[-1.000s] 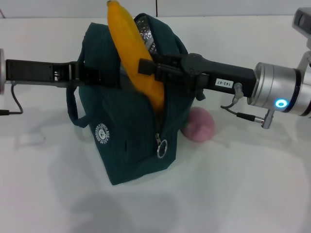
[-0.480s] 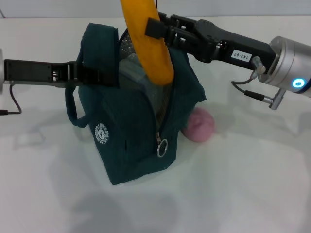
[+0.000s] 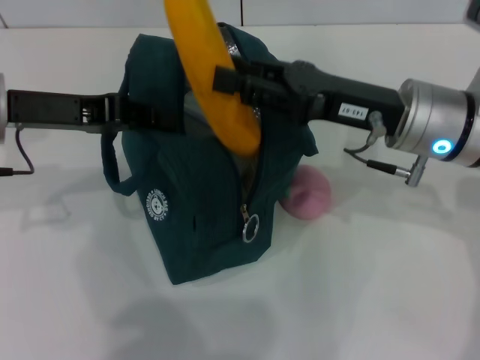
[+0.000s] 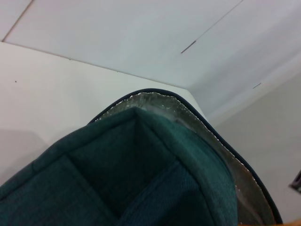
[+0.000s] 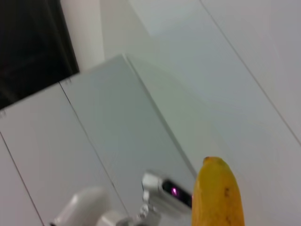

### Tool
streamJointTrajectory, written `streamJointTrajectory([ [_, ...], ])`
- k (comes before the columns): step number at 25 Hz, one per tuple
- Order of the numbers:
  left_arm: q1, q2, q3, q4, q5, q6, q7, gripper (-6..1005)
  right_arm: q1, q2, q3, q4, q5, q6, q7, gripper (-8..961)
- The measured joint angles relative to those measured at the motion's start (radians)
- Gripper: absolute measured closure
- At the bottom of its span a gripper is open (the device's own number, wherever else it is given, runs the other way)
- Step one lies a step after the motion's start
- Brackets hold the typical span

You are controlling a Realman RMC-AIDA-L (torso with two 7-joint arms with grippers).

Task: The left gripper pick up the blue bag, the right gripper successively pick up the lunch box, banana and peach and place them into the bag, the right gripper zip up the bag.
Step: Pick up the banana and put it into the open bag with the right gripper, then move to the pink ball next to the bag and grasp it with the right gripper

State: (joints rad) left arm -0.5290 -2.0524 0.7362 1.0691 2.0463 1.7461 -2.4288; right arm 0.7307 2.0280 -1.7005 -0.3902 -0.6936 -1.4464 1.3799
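Observation:
The blue bag [image 3: 195,225] stands upright mid-table with its top open; its fabric [image 4: 117,179] and foil lining [image 4: 188,117] fill the lower part of the left wrist view. My left gripper [image 3: 146,116] is shut on the bag's upper left edge. My right gripper [image 3: 229,79] is shut on the banana [image 3: 202,67], which stands steeply tilted with its lower end in the bag's opening. The banana's tip [image 5: 218,197] shows in the right wrist view. The pink peach [image 3: 309,193] lies on the table against the bag's right side. The lunch box is hidden.
The bag's ring zipper pull [image 3: 250,227] hangs on its front corner, and a loop handle [image 3: 111,169] droops on its left. A thin black cable [image 3: 22,161] trails from the left arm. The white table [image 3: 360,285] stretches in front and to the right.
The right gripper lifted the banana up and to the right, then brought it back down and left into the bag's opening. The left gripper, bag and peach stayed put.

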Motion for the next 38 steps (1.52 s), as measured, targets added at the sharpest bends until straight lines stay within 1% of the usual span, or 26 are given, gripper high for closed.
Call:
streamJointTrajectory([
  [5, -0.001, 0.0, 0.0, 0.0, 0.0, 0.0, -0.002, 964, -0.007, 0.0, -0.025, -0.004, 0.002, 0.01, -0.015, 506],
  [16, 0.001, 0.0, 0.0, 0.0, 0.0, -0.001, -0.003, 964, -0.034, 0.0, -0.033, -0.011, 0.048, 0.034, -0.045, 493],
  [21, 0.001, 0.0, 0.0, 0.0, 0.0, -0.002, -0.002, 964, -0.034, 0.0, -0.033, -0.012, 0.049, 0.037, -0.046, 487],
  [23, -0.001, 0.0, 0.0, 0.0, 0.0, -0.003, -0.001, 964, -0.034, 0.0, -0.032, -0.012, 0.053, 0.037, -0.046, 310],
  [29, 0.003, 0.001, 0.0, 0.0, 0.0, -0.004, -0.003, 964, -0.034, -0.001, -0.007, -0.012, 0.062, 0.012, -0.056, 282],
  [32, 0.006, 0.003, -0.005, 0.0, 0.0, -0.004, -0.004, 964, -0.045, -0.008, 0.035, -0.012, 0.061, -0.013, -0.065, 269],
  [34, 0.006, 0.003, -0.024, 0.0, 0.0, -0.004, -0.003, 964, -0.06, -0.015, 0.067, -0.012, 0.056, -0.025, -0.07, 260],
  [36, 0.01, 0.003, -0.046, 0.0, 0.0, -0.003, -0.001, 964, -0.076, -0.025, 0.091, -0.012, 0.053, -0.037, -0.081, 255],
  [38, 0.018, 0.005, -0.059, 0.0, 0.0, -0.001, -0.001, 964, -0.092, -0.04, 0.106, -0.011, 0.052, -0.044, -0.091, 254],
])
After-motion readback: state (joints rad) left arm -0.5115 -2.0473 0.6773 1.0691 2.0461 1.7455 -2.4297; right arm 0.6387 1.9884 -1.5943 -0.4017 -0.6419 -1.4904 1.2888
